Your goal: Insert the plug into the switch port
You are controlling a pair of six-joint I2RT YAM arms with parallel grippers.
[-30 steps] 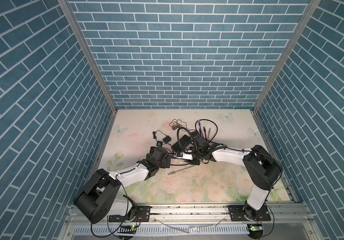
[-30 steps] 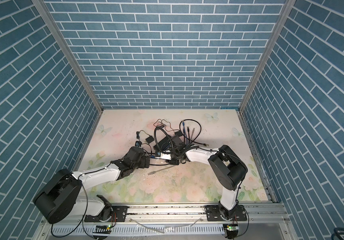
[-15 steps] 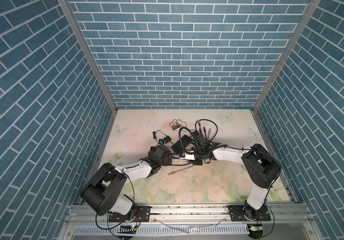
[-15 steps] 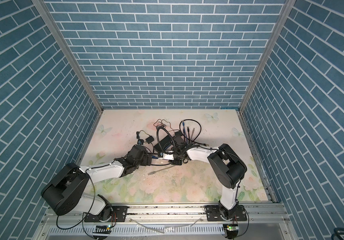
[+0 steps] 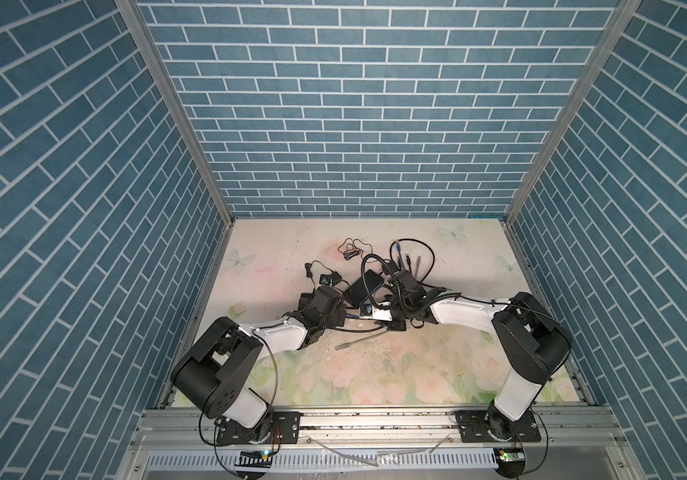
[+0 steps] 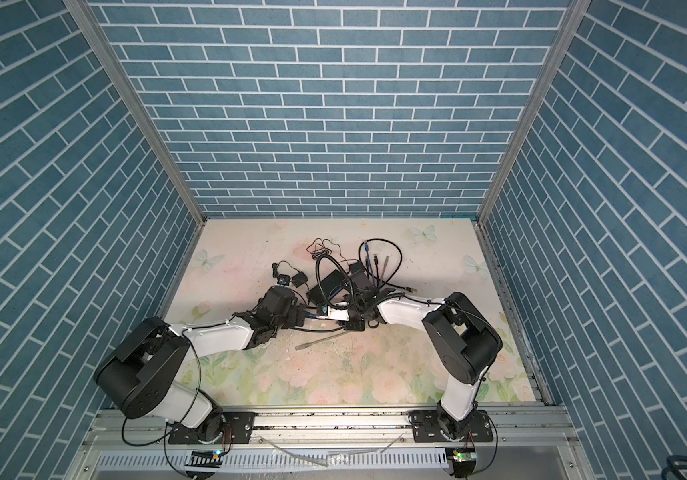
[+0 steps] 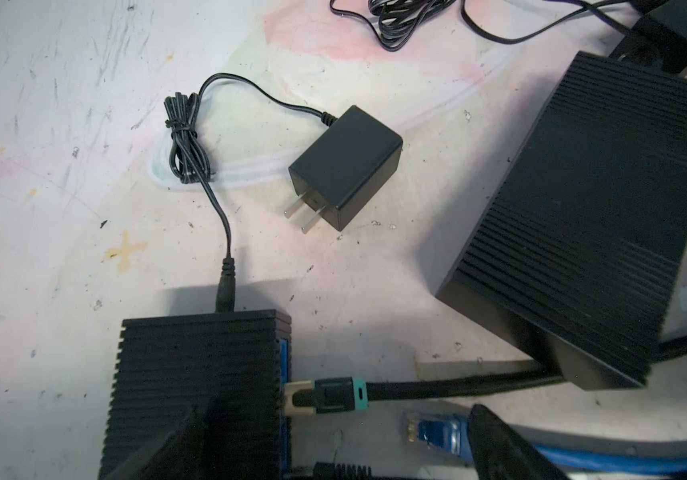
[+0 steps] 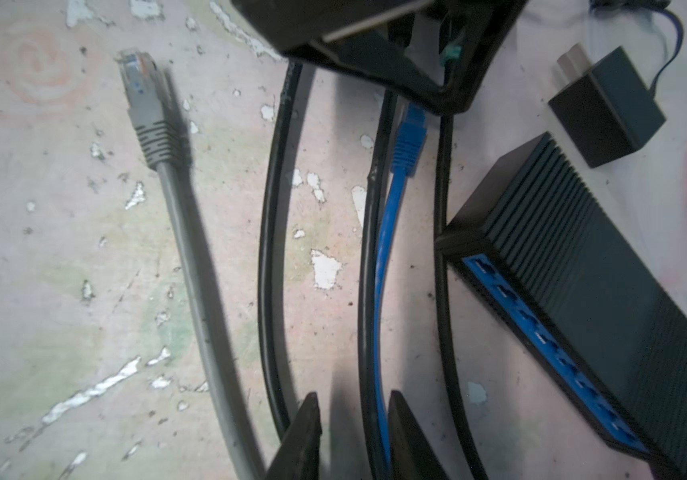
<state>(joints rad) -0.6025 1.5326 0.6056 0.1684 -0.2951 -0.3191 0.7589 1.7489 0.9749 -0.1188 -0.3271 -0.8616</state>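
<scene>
Only the right end effector (image 8: 353, 395) was set around the blue cable (image 8: 380, 316). Its jaws were held a little apart. The blue cable and a black cable (image 8: 364, 257) were caught between them. Bare surface (image 8: 63, 249) could be seen in the gap, so no squeeze was shown.

The left end effector (image 7: 335, 409) was spread wide open and nothing was held by it. One finger (image 7: 167, 457) was kept over the small switch (image 7: 200, 365). The other finger (image 7: 499, 449) was kept out past the switch's blue port side (image 7: 286, 361).

The blue plug (image 7: 431, 432) was found lying flat on the surface, just beside that port side but not touching it. Its clear tip was pointed at the small switch, and its long body was lined up almost straight at the ports. A black plug (image 7: 325, 395) was already pushed into one port of the small switch, right next to the blue plug's path.

Along the cable, the blue plug was placed between the right end effector and the small switch. The left end effector was the nearer one to the plug. The plug would likely need to be slid straight along its own length into a free port. A bigger switch (image 7: 582, 208) was left farther from the small switch.
</scene>
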